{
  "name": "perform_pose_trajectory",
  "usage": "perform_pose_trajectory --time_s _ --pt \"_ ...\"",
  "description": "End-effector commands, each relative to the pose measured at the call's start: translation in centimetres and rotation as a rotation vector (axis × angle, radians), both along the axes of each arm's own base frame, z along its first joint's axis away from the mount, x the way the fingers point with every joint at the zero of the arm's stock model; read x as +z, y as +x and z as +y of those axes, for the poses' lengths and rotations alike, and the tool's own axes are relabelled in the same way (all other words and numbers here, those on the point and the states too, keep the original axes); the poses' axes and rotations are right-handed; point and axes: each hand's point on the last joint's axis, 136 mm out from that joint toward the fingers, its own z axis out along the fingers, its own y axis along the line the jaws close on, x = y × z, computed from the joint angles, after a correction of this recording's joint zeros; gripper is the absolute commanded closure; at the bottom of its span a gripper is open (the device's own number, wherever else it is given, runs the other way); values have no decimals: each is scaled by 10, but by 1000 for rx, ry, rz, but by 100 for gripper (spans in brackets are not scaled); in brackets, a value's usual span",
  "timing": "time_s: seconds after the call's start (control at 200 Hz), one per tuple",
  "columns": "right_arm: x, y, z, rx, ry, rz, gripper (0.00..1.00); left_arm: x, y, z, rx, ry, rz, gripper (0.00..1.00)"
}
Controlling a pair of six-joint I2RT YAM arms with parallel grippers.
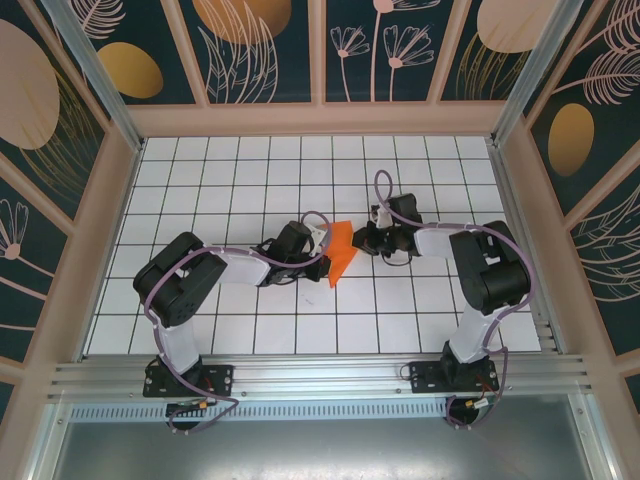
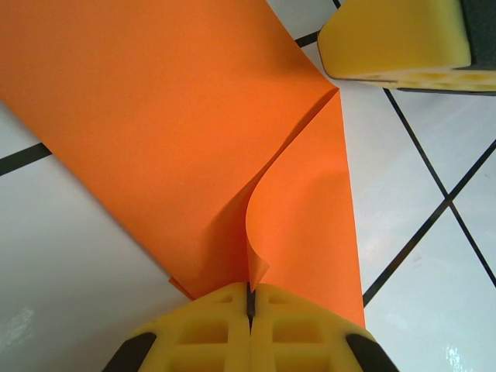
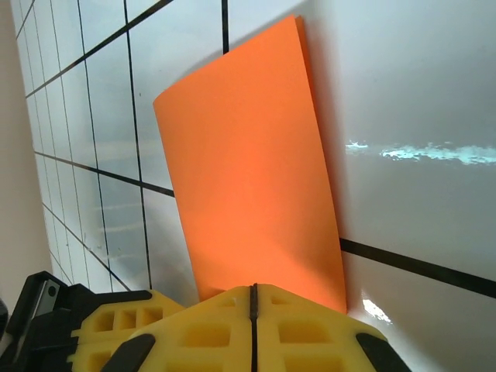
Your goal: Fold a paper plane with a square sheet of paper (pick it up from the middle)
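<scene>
Paper worry: top view, the square sheet of paper (image 1: 340, 252), partly folded, sits mid-worktop (image 1: 400, 310) between both arms. Left wrist: left fingers (image 2: 209, 325) pinch a curling flap's tip (tiny bite), so it could slip out. Right wrist: right fingers (image 3: 217, 306) are shut at another edge, not clamping it.

We see the sheet of paper (image 1: 340, 255), plain bright orange and unmarked, already folded over on itself rather than lying flat and square. It lies on the white tiled table (image 1: 200, 200) near its middle. In the left wrist view its two layers run together to a sharp corner at the far end, and the nearer layer lifts in a soft, uncreased curl along its inner edge. In the right wrist view we see it as a smooth, tall, slightly tilted panel with a doubled edge along its right side, casting a shadow on the tiles behind it.
</scene>
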Motion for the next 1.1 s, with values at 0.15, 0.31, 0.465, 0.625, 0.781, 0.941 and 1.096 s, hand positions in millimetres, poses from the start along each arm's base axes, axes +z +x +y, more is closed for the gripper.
perform_pose_trajectory --time_s 0.15,0.31,0.465,0.625,0.781,0.941,1.096 --pt "-35 1 -9 -24 -77 59 91 -39 -18 24 32 121 115 100" --pt "-20 2 -8 -17 -57 25 90 -39 -18 26 43 124 116 100" --pt "18 -3 -5 0 -28 -54 89 -38 -18 27 49 120 114 100" --pt "21 -31 13 59 22 -33 90 -36 -16 26 50 116 109 100" --pt "9 -53 27 82 45 9 90 -36 -17 25 47 108 113 100" --pt "-4 -66 38 102 45 41 91 -37 -18 24 43 107 116 100" --pt "-25 -71 36 96 26 76 91 -39 -19 25 43 110 119 100"
